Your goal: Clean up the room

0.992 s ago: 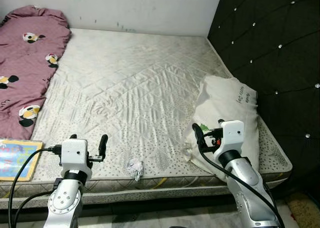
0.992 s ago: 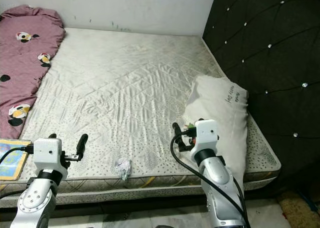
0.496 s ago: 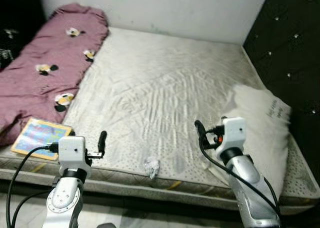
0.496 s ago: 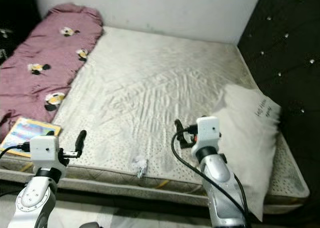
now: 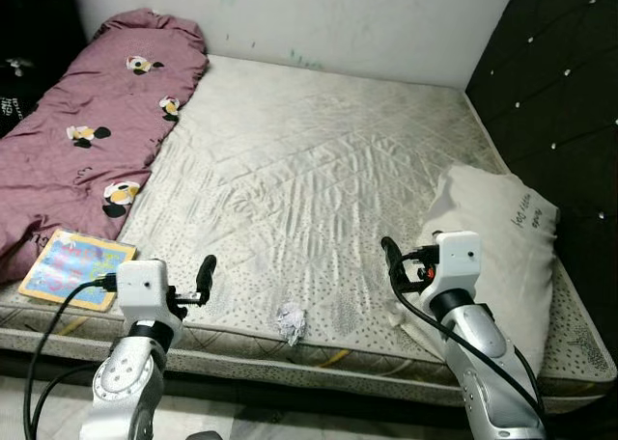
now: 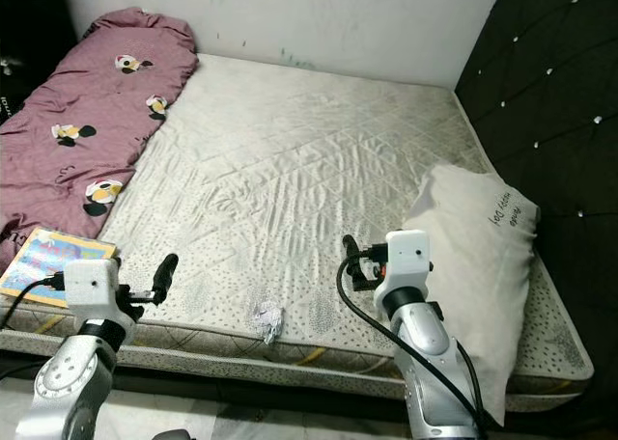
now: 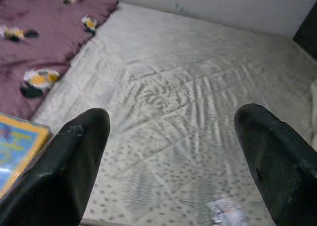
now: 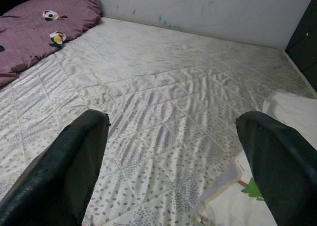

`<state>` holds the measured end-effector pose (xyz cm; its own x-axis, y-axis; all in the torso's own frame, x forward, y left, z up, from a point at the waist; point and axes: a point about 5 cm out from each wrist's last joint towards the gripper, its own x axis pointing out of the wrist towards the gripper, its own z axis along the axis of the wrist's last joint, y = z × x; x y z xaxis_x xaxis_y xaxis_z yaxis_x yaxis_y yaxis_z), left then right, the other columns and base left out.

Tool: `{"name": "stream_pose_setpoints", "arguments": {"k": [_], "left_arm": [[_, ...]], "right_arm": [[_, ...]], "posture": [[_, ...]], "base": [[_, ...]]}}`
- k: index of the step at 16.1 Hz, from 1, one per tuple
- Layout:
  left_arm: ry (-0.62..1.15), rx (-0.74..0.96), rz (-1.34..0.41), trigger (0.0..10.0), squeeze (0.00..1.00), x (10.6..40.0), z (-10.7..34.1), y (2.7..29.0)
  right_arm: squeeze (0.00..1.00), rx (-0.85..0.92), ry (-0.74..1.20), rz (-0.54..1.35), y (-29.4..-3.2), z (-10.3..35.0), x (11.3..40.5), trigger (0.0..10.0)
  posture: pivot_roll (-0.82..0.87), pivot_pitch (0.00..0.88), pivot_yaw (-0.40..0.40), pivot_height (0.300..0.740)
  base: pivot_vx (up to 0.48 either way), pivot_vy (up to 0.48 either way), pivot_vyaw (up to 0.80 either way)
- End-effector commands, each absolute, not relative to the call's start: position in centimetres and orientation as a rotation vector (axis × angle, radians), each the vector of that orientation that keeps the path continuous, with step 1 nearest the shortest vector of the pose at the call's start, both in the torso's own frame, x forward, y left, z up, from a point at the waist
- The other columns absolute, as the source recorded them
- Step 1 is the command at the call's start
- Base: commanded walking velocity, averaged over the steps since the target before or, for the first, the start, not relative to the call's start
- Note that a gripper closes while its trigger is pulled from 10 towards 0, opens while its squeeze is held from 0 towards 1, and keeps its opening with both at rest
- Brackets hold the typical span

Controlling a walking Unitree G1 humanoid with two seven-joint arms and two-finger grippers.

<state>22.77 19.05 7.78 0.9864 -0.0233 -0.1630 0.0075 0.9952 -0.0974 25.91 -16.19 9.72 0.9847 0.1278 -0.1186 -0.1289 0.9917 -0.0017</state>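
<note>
The left claw (image 7: 168, 161) is spread wide and holds nothing; it hangs over the near edge of the mattress (image 5: 319, 170), touching none of the things on it. The right claw (image 8: 173, 161) is just as wide apart and empty, raised above the near right part of the mattress, beside the white pillow (image 5: 497, 237).

A small crumpled scrap of paper (image 5: 290, 322) lies on the mattress close to its near edge, between the two claws and nearer the left one. In the left wrist view the scrap (image 7: 224, 209) lies ahead of the fingers, toward the right-hand fingertip (image 7: 277, 151). A colourful book (image 5: 70, 267) rests flat at the near left corner of the mattress, just to the left of the left claw, touching the hem of the purple blanket (image 5: 92, 122) with cartoon prints that runs along the left side of the bed.

The white pillow leans against the black tufted headboard (image 5: 560, 102) on the right, and its lower corner reaches the mattress edge. A pale wall (image 5: 338, 15) closes the far side. The middle of the mattress is bare quilted fabric, wrinkled in places.
</note>
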Motion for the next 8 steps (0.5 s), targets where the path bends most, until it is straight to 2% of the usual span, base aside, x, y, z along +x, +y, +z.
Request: {"name": "stream_pose_setpoints", "arguments": {"k": [1, 2, 8], "left_arm": [[0.167, -0.092, -0.009, 10.0, 0.00, 23.04, 7.83, 19.30], [0.165, -0.045, 0.001, 10.0, 0.00, 23.33, 7.99, 19.52], [0.159, -0.034, 0.000, 10.0, 0.00, 23.06, 7.88, 19.20]], "right_arm": [[0.00, -0.011, 0.108, 0.117, -16.61, 10.17, 26.07, 10.0], [0.00, -0.009, 0.107, 0.122, -16.60, 10.18, 26.13, 10.0], [0.00, -0.008, 0.100, 0.146, -16.37, 10.24, 26.26, 10.0]], "posture": [[0.00, 0.000, -0.108, 0.713], [0.00, 0.000, -0.109, 0.699], [0.00, 0.000, -0.115, 0.631]], "base": [[0.000, 0.000, 0.00], [0.000, 0.000, 0.00], [0.000, 0.000, 0.00]]}}
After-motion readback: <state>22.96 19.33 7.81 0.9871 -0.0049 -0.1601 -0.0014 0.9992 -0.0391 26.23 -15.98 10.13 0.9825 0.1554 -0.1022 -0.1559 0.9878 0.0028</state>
